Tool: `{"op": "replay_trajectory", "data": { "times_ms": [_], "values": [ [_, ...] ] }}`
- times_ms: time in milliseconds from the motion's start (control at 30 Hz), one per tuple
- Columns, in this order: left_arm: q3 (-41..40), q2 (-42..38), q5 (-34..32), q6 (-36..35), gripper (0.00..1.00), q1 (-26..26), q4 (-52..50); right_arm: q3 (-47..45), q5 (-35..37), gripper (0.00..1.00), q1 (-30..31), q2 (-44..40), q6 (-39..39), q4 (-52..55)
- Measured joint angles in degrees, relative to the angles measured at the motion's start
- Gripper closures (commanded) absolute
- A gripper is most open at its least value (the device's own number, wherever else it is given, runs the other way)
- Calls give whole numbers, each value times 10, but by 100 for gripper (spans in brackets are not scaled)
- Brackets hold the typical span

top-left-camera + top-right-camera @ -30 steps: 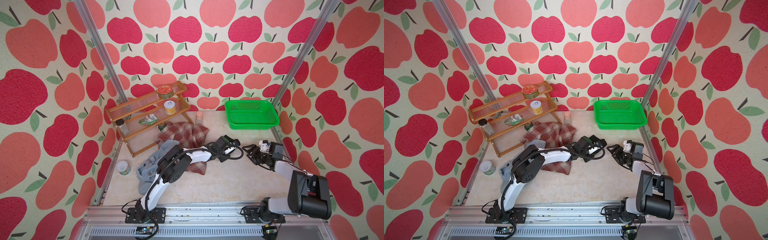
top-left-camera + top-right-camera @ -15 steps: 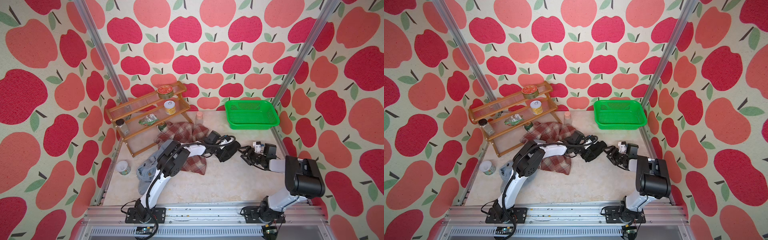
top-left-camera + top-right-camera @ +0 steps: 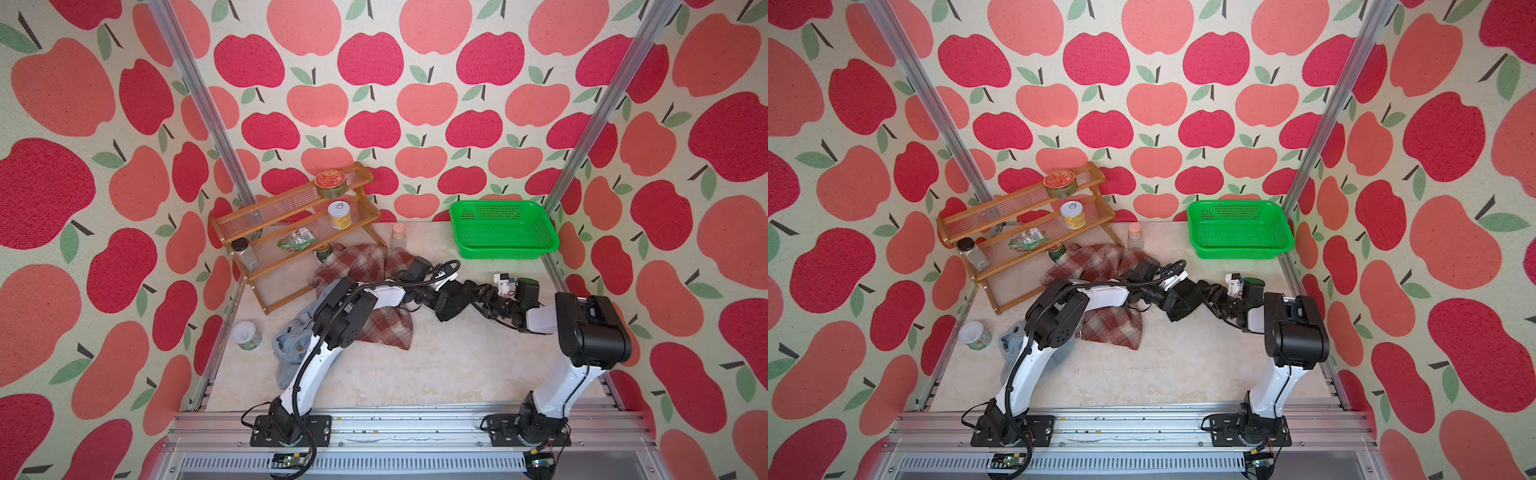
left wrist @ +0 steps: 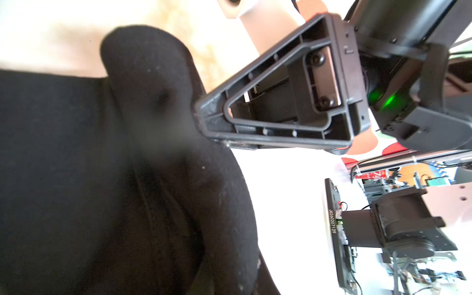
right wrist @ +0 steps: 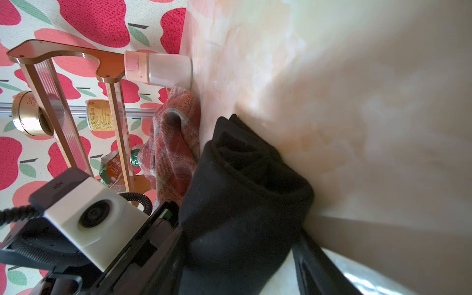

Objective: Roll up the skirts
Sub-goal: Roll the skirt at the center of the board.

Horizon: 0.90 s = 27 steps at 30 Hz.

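Roughly at mid-table, toward the right side, the black skirt [image 3: 446, 311] sits as a thick roll between the two arms, its lower end on the pale table [image 3: 415, 370]. The right wrist view shows its coiled layers end-on [image 5: 242, 199]. The left gripper [image 3: 441, 298] reaches in from the left with its jaws buried in the dark cloth and closed on it. The fabric fills most of the left wrist view [image 4: 102, 178], so the fingertips themselves are hidden. The right gripper [image 3: 473, 293] faces it from the other side, jaws spread wide with the end of the roll between them. One of its ribbed triangular fingers [image 4: 217, 120] touches the cloth, though I cannot tell whether it is pressing. The plaid skirt [image 3: 365, 266] lies loose and crumpled under the left arm, running from the foot of the wooden rack [image 3: 266, 232] toward the front. The denim skirt [image 3: 291, 345] is bunched beside the left arm's lower link, partly overlapping the plaid one. A green basket [image 3: 503, 249] stands in the far right corner, well apart from the roll. A pink-lidded jar [image 3: 398, 233] stands just behind the plaid cloth, and a small white cup [image 3: 246, 334] sits near the left wall.
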<state>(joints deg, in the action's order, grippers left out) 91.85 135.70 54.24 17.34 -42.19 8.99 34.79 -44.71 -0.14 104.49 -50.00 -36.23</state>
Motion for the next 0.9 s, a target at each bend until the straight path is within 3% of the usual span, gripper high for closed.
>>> {"op": "replay_trajectory", "data": {
  "times_ms": [333,367,433,500,733,900],
  "values": [
    [7,44,70,78,81,19,64,4,2,52,9,26,-20,-32],
    [10,46,73,81,81,19,62,5,2,58,10,29,-23,-33],
    [17,49,77,83,76,19,54,7,5,86,12,35,-26,-34],
    [27,50,78,81,69,19,32,8,7,99,14,42,-33,-34],
    [36,18,40,12,27,22,-54,9,22,100,16,20,-34,0],
    [-60,-96,-116,-57,18,32,-66,9,38,100,17,-17,-23,60]
  ]
}}
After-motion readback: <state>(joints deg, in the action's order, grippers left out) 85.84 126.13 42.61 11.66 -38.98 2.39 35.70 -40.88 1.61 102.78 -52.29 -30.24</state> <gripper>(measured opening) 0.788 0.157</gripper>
